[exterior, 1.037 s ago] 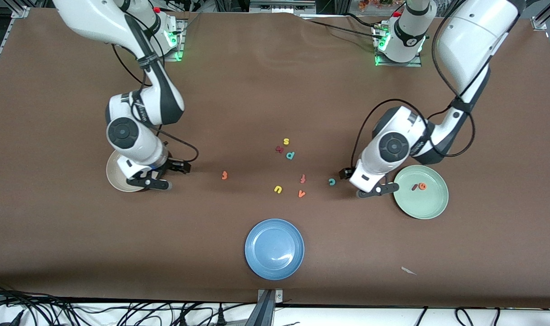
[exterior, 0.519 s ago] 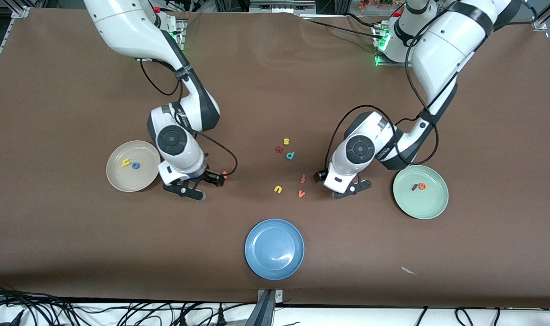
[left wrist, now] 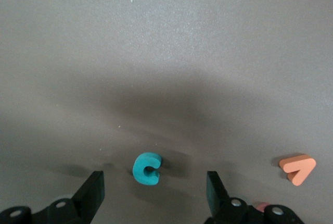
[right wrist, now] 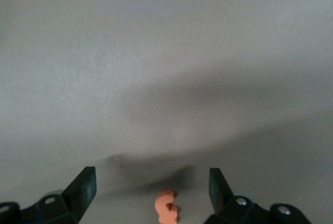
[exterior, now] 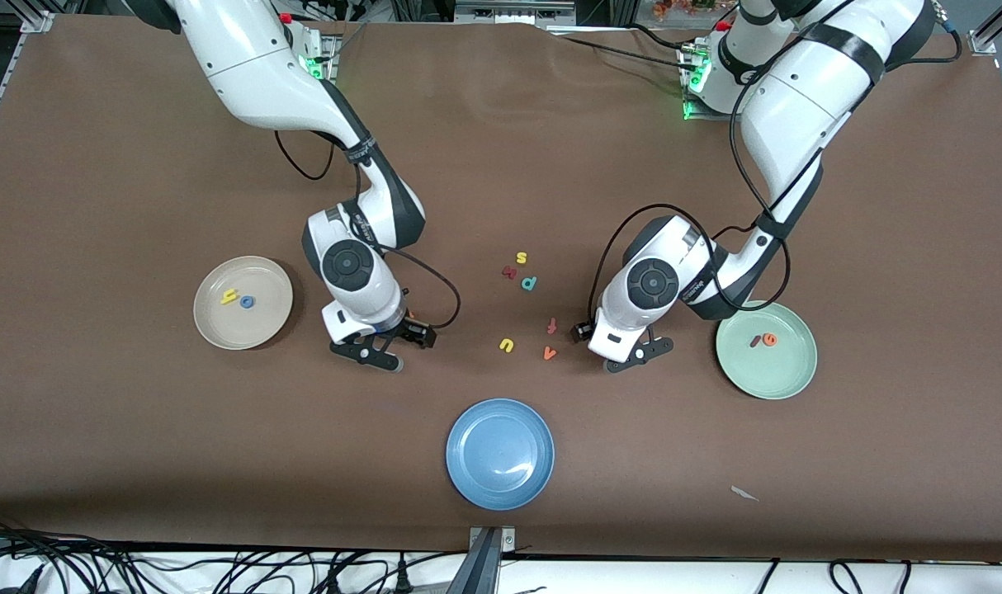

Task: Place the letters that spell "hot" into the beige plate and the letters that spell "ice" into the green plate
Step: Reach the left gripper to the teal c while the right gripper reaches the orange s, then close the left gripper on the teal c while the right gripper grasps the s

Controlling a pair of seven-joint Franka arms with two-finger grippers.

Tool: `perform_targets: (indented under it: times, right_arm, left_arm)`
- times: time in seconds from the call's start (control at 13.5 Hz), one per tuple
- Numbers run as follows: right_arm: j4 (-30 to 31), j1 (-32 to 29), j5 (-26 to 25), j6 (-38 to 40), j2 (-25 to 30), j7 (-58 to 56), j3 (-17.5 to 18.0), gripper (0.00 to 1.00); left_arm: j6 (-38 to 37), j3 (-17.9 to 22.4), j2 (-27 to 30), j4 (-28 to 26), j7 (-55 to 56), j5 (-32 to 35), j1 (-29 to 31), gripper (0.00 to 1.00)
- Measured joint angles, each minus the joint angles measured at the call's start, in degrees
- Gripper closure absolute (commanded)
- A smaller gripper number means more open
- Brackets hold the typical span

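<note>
Teal c (left wrist: 146, 168): lying between my left claw's (left wrist: 154, 193) spread fingers.
Orange t (right wrist: 167, 208): sitting between my right claw's (right wrist: 152, 195) parted fingers.
Both claws: hovering low over worktop (exterior: 138, 429).

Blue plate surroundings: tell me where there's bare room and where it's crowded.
Bare tabletop borders the blue plate toward both arms' ends, up to the beige plate and green plate. Crowded: the loose letters, yellow u and orange v, between the claws.
</note>
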State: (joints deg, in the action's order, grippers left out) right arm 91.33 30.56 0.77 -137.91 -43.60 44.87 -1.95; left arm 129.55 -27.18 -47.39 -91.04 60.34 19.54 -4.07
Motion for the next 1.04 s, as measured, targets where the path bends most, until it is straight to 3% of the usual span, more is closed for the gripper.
perform_targets:
  times: [0.37, 0.67, 1.04]
  right_arm:
    - [0.8, 0.6, 0.0, 1.0, -0.4, 0.1, 0.0, 0.35]
    - [0.8, 0.5, 0.0, 3.0, -0.3, 0.1, -0.1, 0.43]
    - [0.7, 0.5, 0.0, 3.6, -0.2, 0.2, -0.2, 0.44]
  left_arm:
    - [0.3, 0.2, -0.4, 0.0, 0.0, 0.0, -0.1, 0.37]
    - [0.3, 0.3, -0.5, 0.0, 0.1, 0.0, -0.8, 0.44]
    - [0.3, 0.8, -0.6, 0.0, 0.1, 0.0, -0.9, 0.59]
